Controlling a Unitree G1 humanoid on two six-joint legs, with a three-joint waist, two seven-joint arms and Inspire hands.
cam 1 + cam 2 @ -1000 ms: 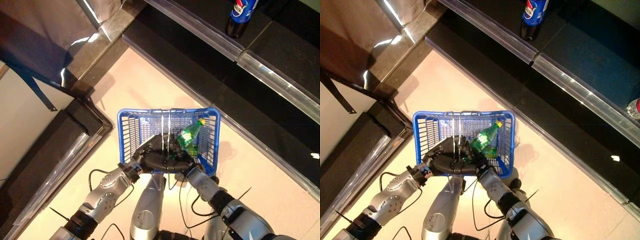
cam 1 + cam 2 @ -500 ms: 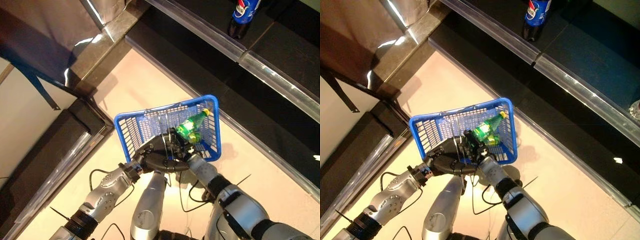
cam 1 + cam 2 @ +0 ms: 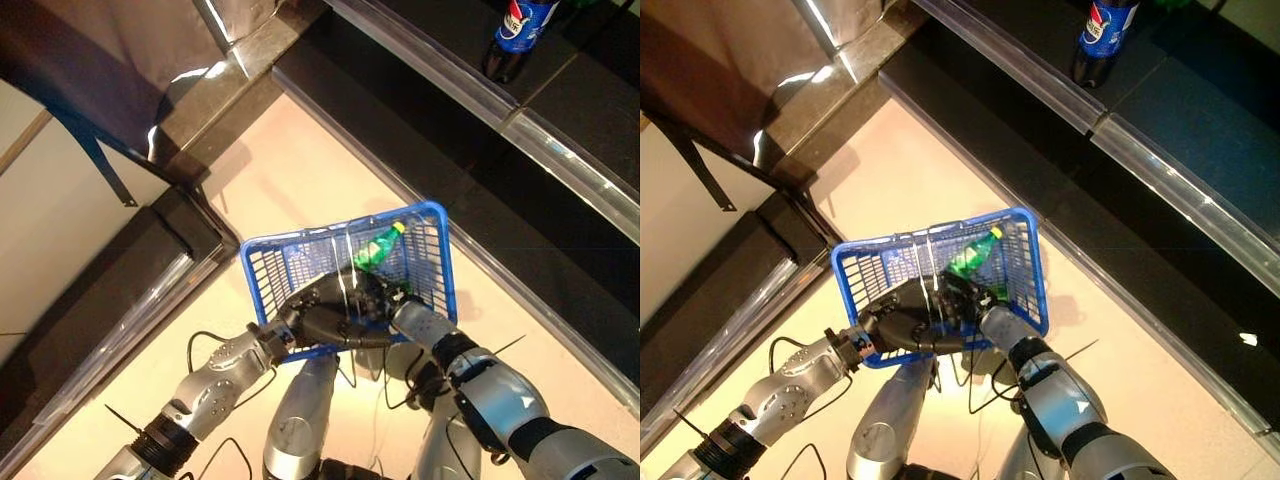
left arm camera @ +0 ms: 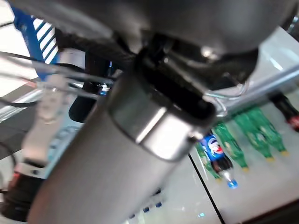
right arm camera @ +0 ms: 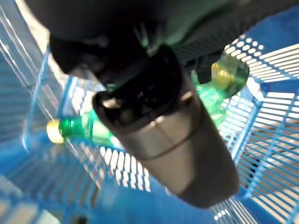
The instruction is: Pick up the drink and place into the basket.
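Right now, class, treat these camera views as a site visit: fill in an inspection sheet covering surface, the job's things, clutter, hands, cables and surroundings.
Surface: pale floor between dark shelf units.
Job's things: blue basket held above the floor; green bottle with a yellow cap lies inside it, tilted, cap toward the far wall.
Clutter: nothing seen.
Hands: left hand shows at the basket's near side by the wire handles, grip unclear; right hand is inside the basket at the bottle's lower end, its hold not readable.
Cables: loose black cables along both arms.
Surroundings: dark shelf with a blue-labelled cola bottle; more green bottles on a shelf in the left wrist view.
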